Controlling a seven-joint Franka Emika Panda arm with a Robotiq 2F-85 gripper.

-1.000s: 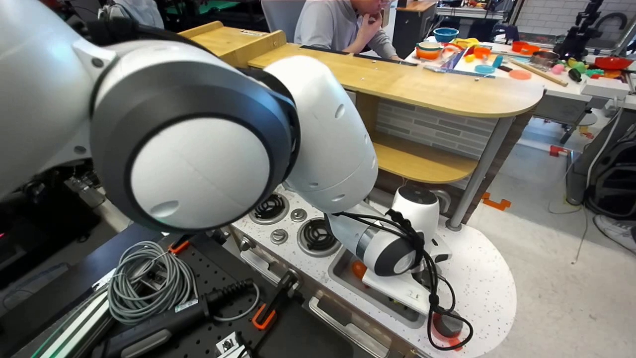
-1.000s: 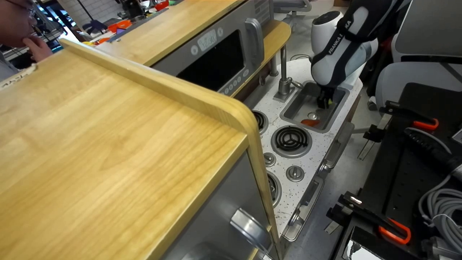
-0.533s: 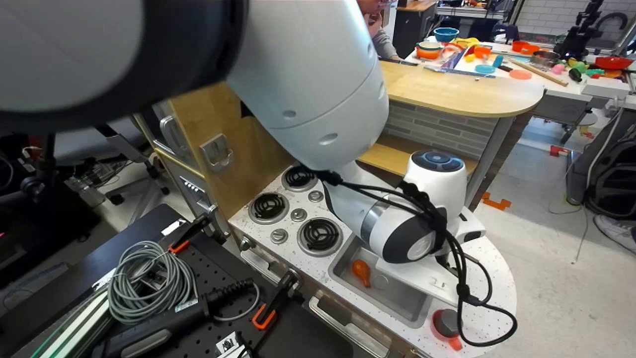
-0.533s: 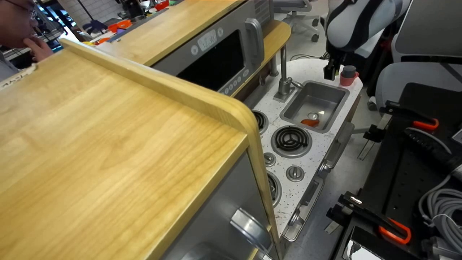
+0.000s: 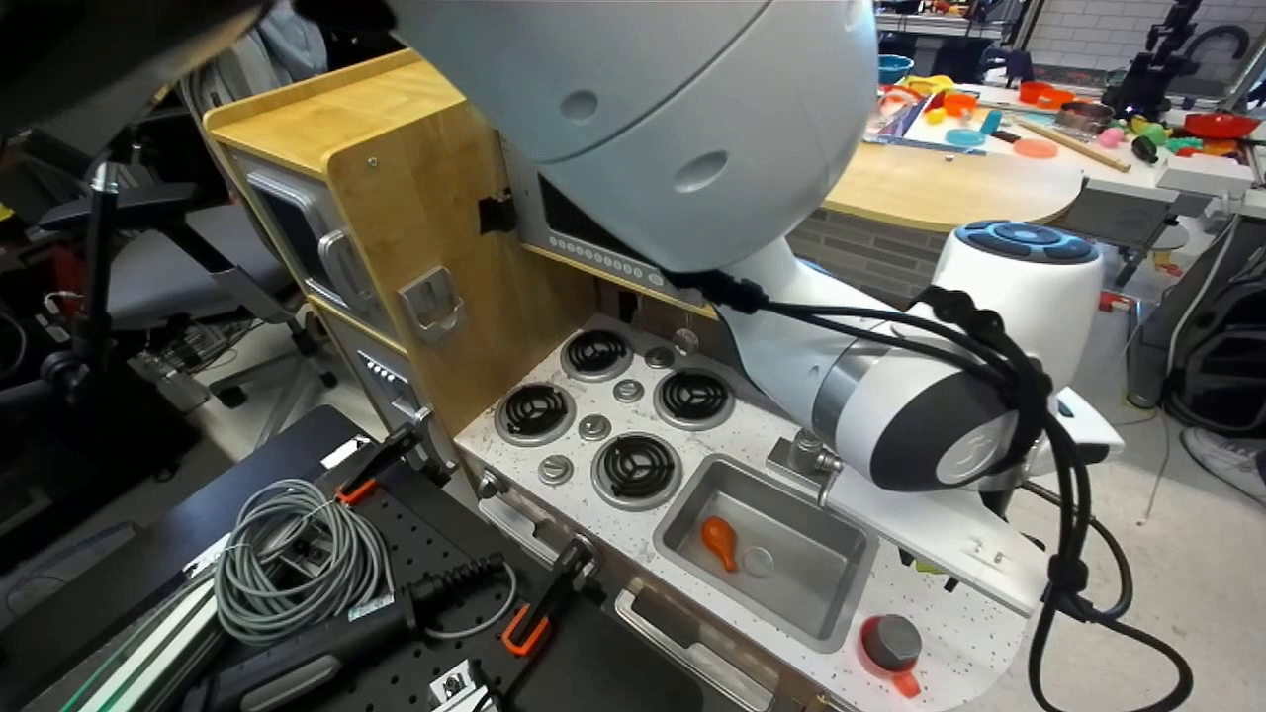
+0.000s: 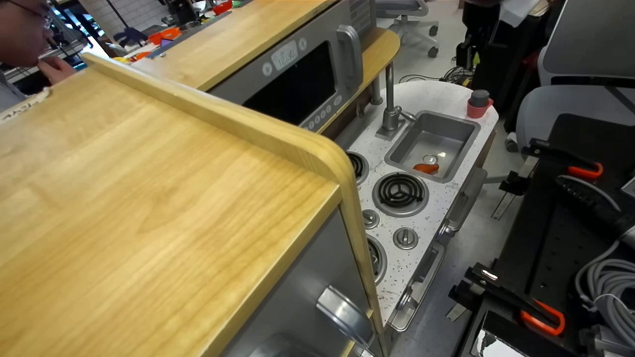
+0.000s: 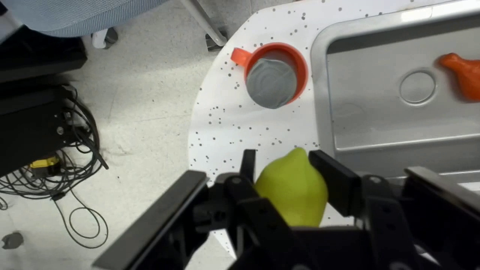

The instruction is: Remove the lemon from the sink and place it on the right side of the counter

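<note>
Lemon (image 7: 293, 187) has left the sink (image 7: 375, 112), clasped between the jaws, its near end hidden.

At two o'clock in an exterior view, a white brick-patterned wall (image 5: 1088, 35) was seen, with a cluttered white bench (image 5: 1093, 170) set before it. Pale, worn floor (image 5: 1226, 633) was shown at four o'clock. At ten o'clock a light-wood cabinet (image 5: 425, 198) could be made out, and near nine a grey chair (image 5: 198, 262) was parked. In an exterior view a grey chair back (image 6: 585, 34) was seen at two o'clock, and a rolling chair (image 6: 399, 6) was cut off by the top edge at one. In the wrist view a blue-grey seat (image 7: 86, 18) was cropped at ten o'clock, and the floor was brightly lit.
</note>
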